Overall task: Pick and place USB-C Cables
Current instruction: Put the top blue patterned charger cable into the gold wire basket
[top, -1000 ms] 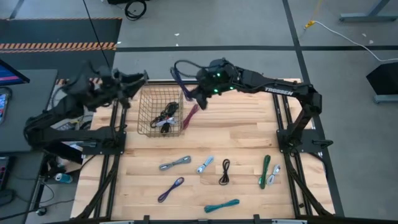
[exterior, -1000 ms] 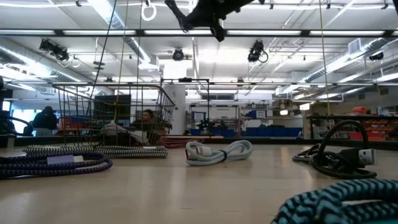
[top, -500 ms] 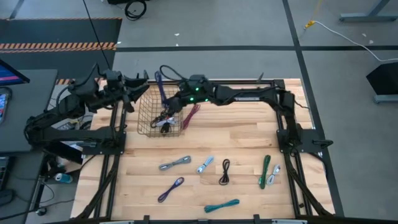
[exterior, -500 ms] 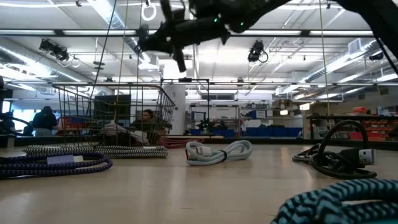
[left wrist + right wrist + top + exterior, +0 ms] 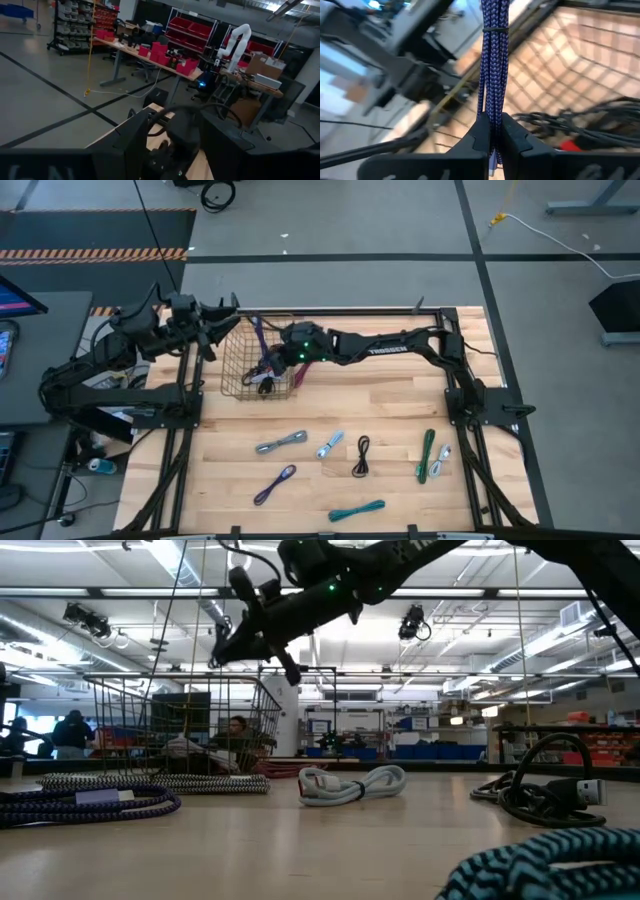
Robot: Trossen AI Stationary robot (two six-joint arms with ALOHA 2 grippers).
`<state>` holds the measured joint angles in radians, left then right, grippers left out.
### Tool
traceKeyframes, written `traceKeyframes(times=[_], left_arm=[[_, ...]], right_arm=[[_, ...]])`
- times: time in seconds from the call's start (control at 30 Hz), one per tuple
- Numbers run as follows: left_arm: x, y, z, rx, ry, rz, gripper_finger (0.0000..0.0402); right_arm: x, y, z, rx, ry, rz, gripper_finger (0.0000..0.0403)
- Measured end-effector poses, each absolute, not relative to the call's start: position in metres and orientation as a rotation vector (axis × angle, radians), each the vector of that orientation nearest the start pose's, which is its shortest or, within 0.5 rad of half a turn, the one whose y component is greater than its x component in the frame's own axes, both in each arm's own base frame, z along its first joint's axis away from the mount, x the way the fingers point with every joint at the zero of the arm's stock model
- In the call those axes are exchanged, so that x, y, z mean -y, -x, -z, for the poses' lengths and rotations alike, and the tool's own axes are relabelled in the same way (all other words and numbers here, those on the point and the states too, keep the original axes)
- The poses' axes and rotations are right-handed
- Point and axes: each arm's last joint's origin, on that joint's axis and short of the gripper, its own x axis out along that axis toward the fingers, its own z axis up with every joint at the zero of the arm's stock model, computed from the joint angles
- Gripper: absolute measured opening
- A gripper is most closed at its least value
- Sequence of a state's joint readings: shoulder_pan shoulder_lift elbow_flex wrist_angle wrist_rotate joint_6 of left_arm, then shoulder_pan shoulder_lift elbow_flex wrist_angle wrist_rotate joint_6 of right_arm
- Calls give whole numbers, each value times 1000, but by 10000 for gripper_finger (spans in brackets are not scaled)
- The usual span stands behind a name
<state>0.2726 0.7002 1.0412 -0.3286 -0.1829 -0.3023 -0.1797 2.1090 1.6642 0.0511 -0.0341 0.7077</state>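
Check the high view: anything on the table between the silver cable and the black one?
Yes, one thing: a short white cable lies between the silver cable and the black cable, apart from both. The high view shows it.

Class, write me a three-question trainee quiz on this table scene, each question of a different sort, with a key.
1. True or false: the right hand is shut on a purple cable.
2. Over what is that cable held? A) wire basket B) teal cable C) floor
3. Fill in: the green cable lies on the ____.

Key: 1 true; 2 A; 3 table.
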Motion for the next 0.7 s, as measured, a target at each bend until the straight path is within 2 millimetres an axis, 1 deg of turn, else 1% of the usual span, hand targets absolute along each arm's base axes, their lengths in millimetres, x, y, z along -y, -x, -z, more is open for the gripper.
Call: traceKeyframes(times=[0.23,0.33,0.4,0.5,0.6,0.7], left_arm=[[-39,-119,-413,82,297,-450,181],[-39,-119,-413,82,297,-450,181],[-39,-119,-413,83,301,-450,181],[-39,-119,-413,83,302,-451,181],[-39,-119,-413,84,303,-450,181],[-39,-119,-413,84,304,-450,181]], right_arm=[[81,-480,-234,-410,-702,338,19],[79,-480,-234,-416,-688,333,19],[79,-481,-235,-419,-663,290,22],[77,-482,-238,-415,-642,216,58],[77,-484,-241,-390,-645,183,99],[77,-484,-243,-372,-644,178,123]])
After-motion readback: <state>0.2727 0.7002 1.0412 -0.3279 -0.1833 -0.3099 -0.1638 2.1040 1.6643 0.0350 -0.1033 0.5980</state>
